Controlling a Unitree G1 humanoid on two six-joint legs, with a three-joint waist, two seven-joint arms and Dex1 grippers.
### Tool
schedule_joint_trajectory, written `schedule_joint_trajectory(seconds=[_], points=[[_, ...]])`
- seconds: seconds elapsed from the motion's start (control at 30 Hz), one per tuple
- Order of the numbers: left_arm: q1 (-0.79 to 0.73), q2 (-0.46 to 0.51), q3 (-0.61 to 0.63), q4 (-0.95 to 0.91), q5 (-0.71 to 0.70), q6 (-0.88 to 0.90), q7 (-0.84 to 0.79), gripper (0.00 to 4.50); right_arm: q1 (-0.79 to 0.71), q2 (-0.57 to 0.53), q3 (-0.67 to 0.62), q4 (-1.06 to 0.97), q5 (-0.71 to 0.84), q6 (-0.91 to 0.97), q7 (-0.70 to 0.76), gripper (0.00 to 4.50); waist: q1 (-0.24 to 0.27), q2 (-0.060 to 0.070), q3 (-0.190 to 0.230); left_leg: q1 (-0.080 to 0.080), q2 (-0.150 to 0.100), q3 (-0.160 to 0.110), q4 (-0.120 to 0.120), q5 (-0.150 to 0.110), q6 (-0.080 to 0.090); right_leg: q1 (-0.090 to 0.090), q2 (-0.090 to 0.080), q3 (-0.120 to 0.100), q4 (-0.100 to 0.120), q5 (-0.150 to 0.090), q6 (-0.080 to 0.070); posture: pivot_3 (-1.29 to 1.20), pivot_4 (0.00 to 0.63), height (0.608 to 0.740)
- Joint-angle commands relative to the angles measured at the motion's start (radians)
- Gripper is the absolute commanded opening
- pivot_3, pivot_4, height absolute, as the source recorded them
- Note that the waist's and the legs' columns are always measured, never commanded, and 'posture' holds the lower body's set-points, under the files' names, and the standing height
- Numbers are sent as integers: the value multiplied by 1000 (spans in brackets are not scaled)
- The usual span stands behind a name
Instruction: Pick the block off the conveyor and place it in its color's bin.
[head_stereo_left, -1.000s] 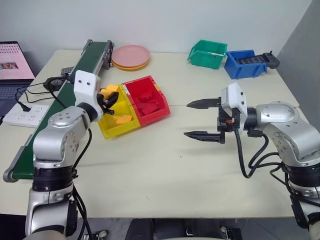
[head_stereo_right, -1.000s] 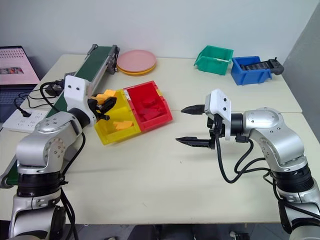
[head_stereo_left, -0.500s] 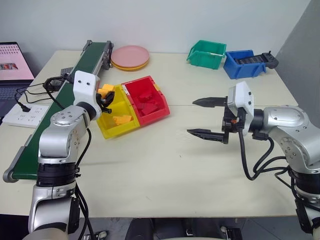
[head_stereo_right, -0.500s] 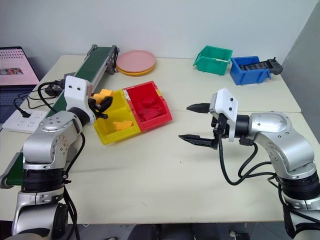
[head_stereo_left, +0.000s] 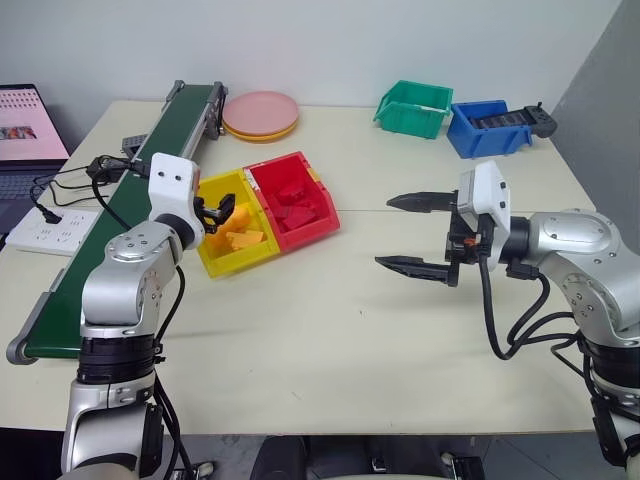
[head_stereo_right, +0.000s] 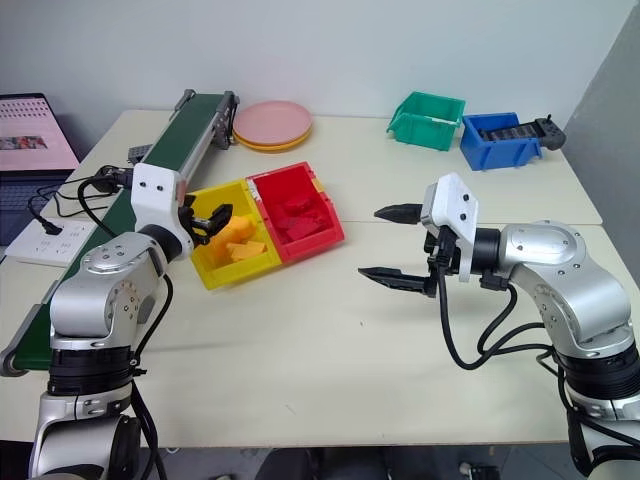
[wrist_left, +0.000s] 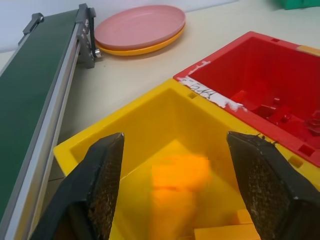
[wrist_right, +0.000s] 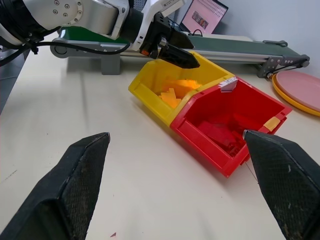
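Observation:
My left gripper (head_stereo_left: 218, 212) hangs open over the yellow bin (head_stereo_left: 236, 263), close to the bin's conveyor side. In the left wrist view its fingers (wrist_left: 102, 175) stand wide apart. The yellow-orange block (wrist_left: 180, 174) shows blurred between and below them, free of both, inside the bin. Other orange blocks (head_stereo_left: 246, 240) lie on the bin floor. The conveyor (head_stereo_left: 150, 150) with its dark green belt runs along the table's left side, its belt bare. My right gripper (head_stereo_left: 415, 232) is open and empty above the table's middle, pointing toward the bins.
A red bin (head_stereo_left: 306, 238) with red blocks is joined to the yellow one. At the back stand pink and yellow plates (head_stereo_left: 260, 112), a green bin (head_stereo_left: 413, 107) and a blue bin (head_stereo_left: 487, 127). A power strip (head_stereo_left: 50, 228) and laptop (head_stereo_left: 25, 130) sit left of the conveyor.
My left gripper has opened and let go of the block, which has dropped from its fingers into the yellow bin. The right gripper stays open in place.

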Motion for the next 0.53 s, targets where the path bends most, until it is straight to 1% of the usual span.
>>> schedule_joint_trajectory(seconds=[0.03,0.17,0.23,0.3,0.43,0.53], points=[[34,88,51,-165,-1,19,-49,3362,-19,-9,-5,1,-7,-33,10,4500,-3,0,0,0,0,0,0,0,0,0,0,0,0,0,0,0,150,740],[151,161,136,-317,-64,88,-121,3362,-15,-10,1,22,-23,-68,20,4500,-8,0,0,1,0,1,-1,0,0,0,0,1,0,0,0,0,150,740],[252,224,206,-405,-100,132,-191,3362,-5,9,-4,49,-66,-147,2,4500,-5,0,0,1,0,1,-1,0,0,0,0,1,0,0,0,0,150,740],[351,250,295,-482,-166,179,-259,3362,9,23,-9,81,-82,-206,10,4500,-6,1,0,2,1,1,-1,0,0,1,0,1,0,0,0,0,150,740],[452,251,371,-546,-215,188,-297,3362,28,19,-8,115,-75,-245,44,4500,3,1,0,4,0,0,-1,0,0,4,0,0,0,0,0,0,150,740],[551,201,426,-601,-249,168,-315,3362,29,21,-4,150,-68,-262,69,4500,5,1,0,4,0,0,-1,0,0,4,0,0,-1,0,0,0,150,740]])
